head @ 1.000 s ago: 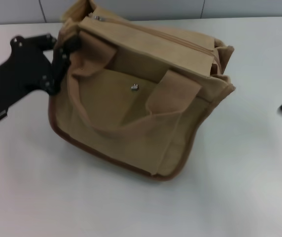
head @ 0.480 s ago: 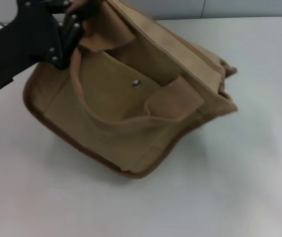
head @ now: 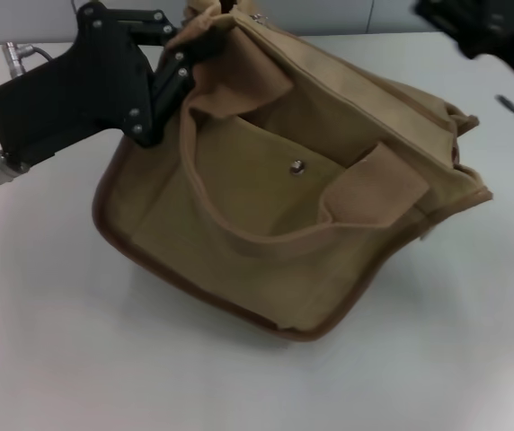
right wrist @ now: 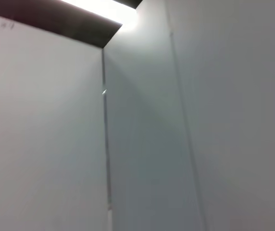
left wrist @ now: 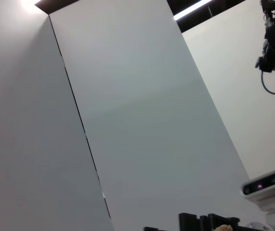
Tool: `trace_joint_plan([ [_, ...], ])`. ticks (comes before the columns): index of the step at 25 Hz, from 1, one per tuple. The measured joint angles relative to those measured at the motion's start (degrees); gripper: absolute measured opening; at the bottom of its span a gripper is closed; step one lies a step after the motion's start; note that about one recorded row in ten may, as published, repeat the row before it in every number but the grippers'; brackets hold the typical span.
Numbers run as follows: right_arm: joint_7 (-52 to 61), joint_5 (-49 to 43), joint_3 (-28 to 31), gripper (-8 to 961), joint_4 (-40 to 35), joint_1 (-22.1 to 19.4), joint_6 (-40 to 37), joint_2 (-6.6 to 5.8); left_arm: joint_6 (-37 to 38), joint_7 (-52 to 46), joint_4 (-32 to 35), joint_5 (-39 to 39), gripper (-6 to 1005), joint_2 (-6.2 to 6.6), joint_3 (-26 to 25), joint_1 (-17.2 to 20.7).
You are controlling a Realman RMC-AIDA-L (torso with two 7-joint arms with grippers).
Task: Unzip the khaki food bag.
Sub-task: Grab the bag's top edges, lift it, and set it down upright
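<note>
On the bench: white bench (head: 77, 359), boxy tan canvas khaki food bag (head: 239, 206) tipped over, brown piping, snap pocket up.
Left end effector (head: 181, 58): clamped on bag's top corner.
Right end effector (head: 486, 27): blurry, grip unclear.

Khaki food bag (head: 284, 189) on table (head: 59, 359); left pincer (head: 183, 56) at its far-left corner, seemingly gripping.

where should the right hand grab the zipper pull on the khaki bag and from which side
Pinch the small metal zipper pull at the top far-left corner of the khaki food bag, coming from the right. The left hand grips that corner, tilting the top away, and the zipper line runs rightward toward the right hand.
</note>
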Motion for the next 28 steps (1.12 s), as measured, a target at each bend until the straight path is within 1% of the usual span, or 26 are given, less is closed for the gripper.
trace_joint_plan([
  [2, 1.8, 0.1, -3.1, 839, -0.3, 2.3, 2.7, 0.0, -0.2, 0.0, 0.1, 0.0, 49, 0.02, 0.6, -0.1],
  [3, 1.8, 0.1, -3.1, 839, -0.3, 2.3, 2.7, 0.0, -0.2, 0.0, 0.1, 0.0, 49, 0.02, 0.6, -0.1],
  [8, 4.2, 0.3, -8.4, 839, -1.7, 5.0, 7.3, -0.02, -0.3, 0.0, 0.1, 0.1, 51, 0.07, 0.8, -0.2],
  [11, 5.6, 0.3, -10.0, 840, -2.5, 5.3, 7.6, -0.01, -0.3, 0.0, 0.2, 0.2, 52, 0.1, 1.1, -0.2],
  [12, 7.4, 0.3, -12.2, 840, -4.1, 5.3, 8.3, 0.0, -0.3, 0.0, 0.2, 0.2, 52, 0.17, 1.7, -0.1],
  [13, 7.4, 0.3, -12.2, 840, -4.1, 5.3, 8.3, 0.0, -0.3, 0.0, 0.2, 0.2, 53, 0.17, 1.7, -0.1],
  [15, 9.4, 0.3, -15.0, 840, -6.2, 5.0, 9.8, 0.01, -0.3, 0.0, 0.3, 0.2, 53, 0.23, 2.7, -0.1],
  [16, 10.4, 0.2, -16.6, 840, -7.2, 4.7, 10.6, 0.01, -0.4, 0.1, 0.3, 0.3, 53, 0.26, 3.0, -0.1],
  [17, 12.1, 0.1, -19.4, 840, -9.1, 3.8, 12.0, 0.02, -0.4, 0.2, 0.3, 0.4, 54, 0.28, 3.2, -0.1],
  [18, 12.1, 0.1, -19.4, 840, -9.1, 3.8, 12.0, 0.02, -0.4, 0.2, 0.3, 0.4, 54, 0.28, 3.2, -0.1],
  [19, 12.9, 0.1, -20.9, 840, -10.2, 3.1, 12.6, 0.03, -0.4, 0.2, 0.4, 0.4, 54, 0.26, 3.3, -0.1],
  [26, 18.8, -0.1, -31.1, 840, -20.1, -4.2, 16.1, 0.05, -0.3, 1.9, 0.4, 0.4, 57, 0.05, 4.5, -0.1],
  [27, 20.4, -0.8, -32.7, 840, -23.1, -6.4, 16.6, 0.05, -0.3, 2.3, 0.4, 0.1, 57, 0.03, 5.3, -0.1],
  [28, 20.4, -0.8, -32.7, 840, -23.1, -6.4, 16.6, 0.05, -0.3, 2.3, 0.4, 0.1, 57, 0.03, 5.3, -0.1],
])
